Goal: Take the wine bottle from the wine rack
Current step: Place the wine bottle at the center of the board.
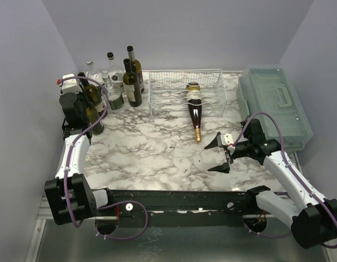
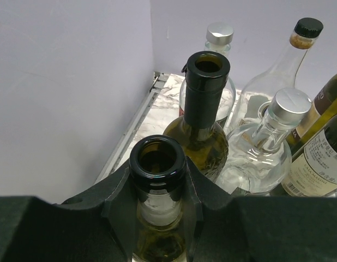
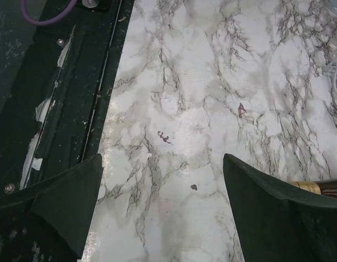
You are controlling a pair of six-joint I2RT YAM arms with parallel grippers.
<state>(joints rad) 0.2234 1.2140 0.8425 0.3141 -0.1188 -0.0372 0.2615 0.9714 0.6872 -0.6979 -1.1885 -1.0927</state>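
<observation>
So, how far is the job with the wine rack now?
Looks done: several bottles stand beside the wine rack. In hand: left jaws shut on a standing bottle at its neck. To do: one dark bottle lies in the rack, neck sticking out; right jaws hang open near it.

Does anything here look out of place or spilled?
Yes. A dark bottle lies half out of the wine rack, its neck sticking out in front. Small reddish spots mark the table near the right gripper; they may be stains.
</observation>
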